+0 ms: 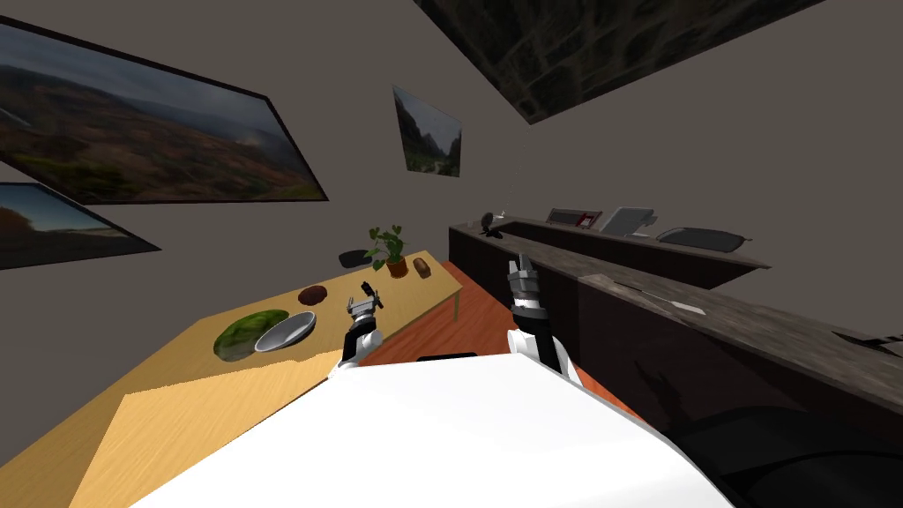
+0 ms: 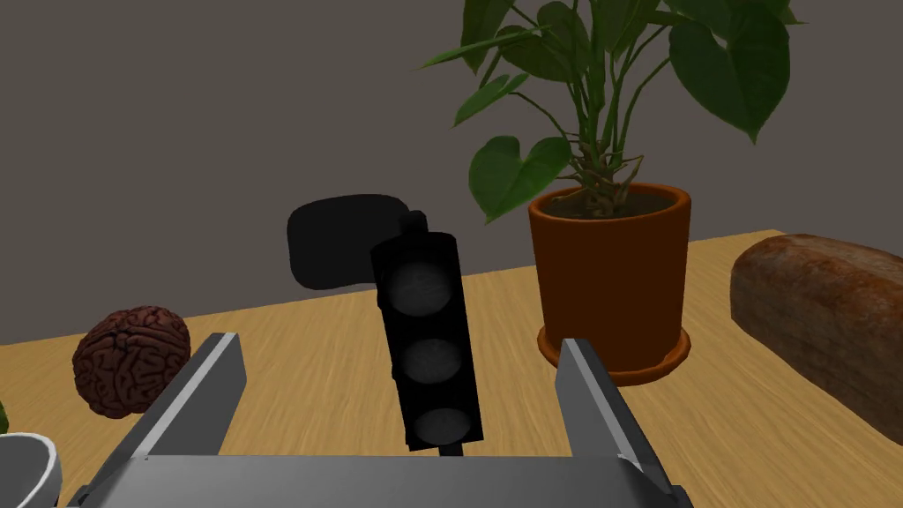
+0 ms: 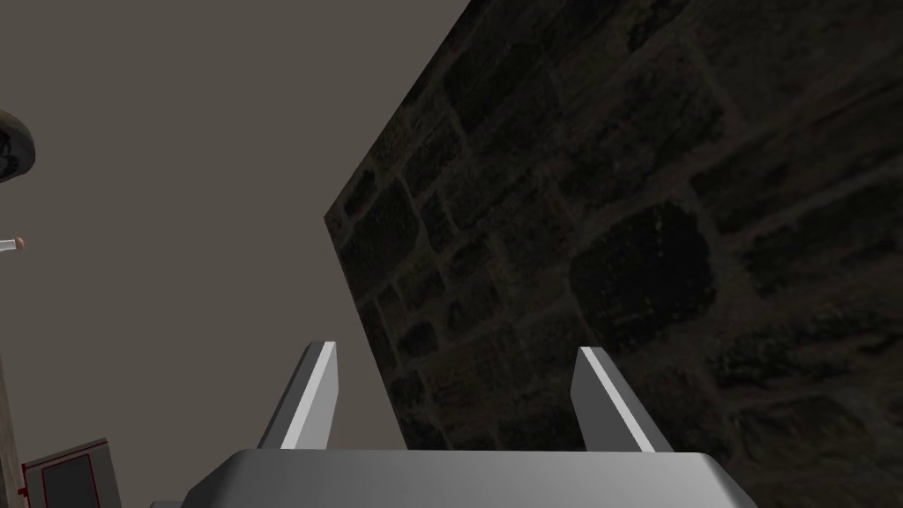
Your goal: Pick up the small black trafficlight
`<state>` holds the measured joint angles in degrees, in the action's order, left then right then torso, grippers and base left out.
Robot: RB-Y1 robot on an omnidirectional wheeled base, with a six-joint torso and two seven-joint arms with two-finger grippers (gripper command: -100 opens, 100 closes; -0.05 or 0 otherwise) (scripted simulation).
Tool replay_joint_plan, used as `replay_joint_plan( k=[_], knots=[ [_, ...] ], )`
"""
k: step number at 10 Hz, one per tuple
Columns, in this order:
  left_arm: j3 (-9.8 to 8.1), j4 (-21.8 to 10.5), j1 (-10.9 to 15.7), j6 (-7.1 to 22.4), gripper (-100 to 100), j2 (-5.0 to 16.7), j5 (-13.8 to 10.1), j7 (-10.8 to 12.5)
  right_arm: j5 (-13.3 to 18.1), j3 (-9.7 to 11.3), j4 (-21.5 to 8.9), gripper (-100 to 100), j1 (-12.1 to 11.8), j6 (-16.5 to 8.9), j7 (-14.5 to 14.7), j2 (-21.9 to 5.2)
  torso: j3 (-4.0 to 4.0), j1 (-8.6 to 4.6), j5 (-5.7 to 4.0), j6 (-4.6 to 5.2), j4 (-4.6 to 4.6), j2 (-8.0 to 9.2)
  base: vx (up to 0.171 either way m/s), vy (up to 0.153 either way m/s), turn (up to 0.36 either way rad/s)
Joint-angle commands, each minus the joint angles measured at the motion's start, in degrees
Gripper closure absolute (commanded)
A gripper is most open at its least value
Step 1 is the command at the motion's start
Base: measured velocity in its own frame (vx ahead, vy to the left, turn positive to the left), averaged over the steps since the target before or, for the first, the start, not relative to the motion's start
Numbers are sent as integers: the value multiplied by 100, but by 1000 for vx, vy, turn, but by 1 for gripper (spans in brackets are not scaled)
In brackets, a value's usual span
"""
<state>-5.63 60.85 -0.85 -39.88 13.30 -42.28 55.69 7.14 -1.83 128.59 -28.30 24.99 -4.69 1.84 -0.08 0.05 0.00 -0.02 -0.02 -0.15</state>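
Note:
The small black traffic light (image 2: 428, 344) stands upright on the wooden table (image 2: 794, 459), three dim round lenses facing my hand. My left gripper (image 2: 399, 342) is open around it, one finger on each side with a gap to the housing, neither touching. In the head view the left gripper (image 1: 366, 300) hovers over the table's near edge, in front of the plant. My right gripper (image 1: 520, 265) is raised over the floor beside the dark counter, and the right wrist view shows that gripper (image 3: 457, 348) open and holding nothing.
Just behind the traffic light lie a black rounded object (image 2: 339, 238), a potted plant (image 2: 613, 273), a brown loaf (image 2: 829, 326) and a dark red brain-like lump (image 2: 132, 357). A grey bowl (image 1: 287, 332) and a green lump (image 1: 242, 332) sit nearer me. A long dark counter (image 1: 705, 309) runs along my right.

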Motion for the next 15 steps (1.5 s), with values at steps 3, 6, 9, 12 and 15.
replay_joint_plan(
  k=[3, 6, 9, 12, 15],
  knots=[
    [-86, -431, 126, -19, -100, 23, -210, 207, 0, 0, 0, 0, 0, 0, 0, 0, 5, -2, 0, -2, 1, 9, 19, 5, -49],
    [-189, -829, 222, -25, -100, 11, -434, 393, 0, 0, 0, 0, 0, 0, 0, 0, -1, 5, 1, -2, 0, -1, 42, 17, -112],
    [-329, -1325, 333, -20, -100, -14, -711, 618, 0, 0, 0, 0, 0, 0, 0, 0, 0, 2, 1, -1, 0, 1, 39, 18, -112],
    [-460, -1754, 425, -11, -100, -15, -959, 816, 0, 0, 0, 0, 0, 0, 0, 0, -2, 4, 1, -2, -1, -2, 49, 25, -121],
    [-216, -1580, 339, -203, -100, -175, -1007, 584, 0, 0, 0, 0, 0, 0, 0, 0, 6, -3, -1, -4, 2, 11, 19, 30, 5]
  ],
)
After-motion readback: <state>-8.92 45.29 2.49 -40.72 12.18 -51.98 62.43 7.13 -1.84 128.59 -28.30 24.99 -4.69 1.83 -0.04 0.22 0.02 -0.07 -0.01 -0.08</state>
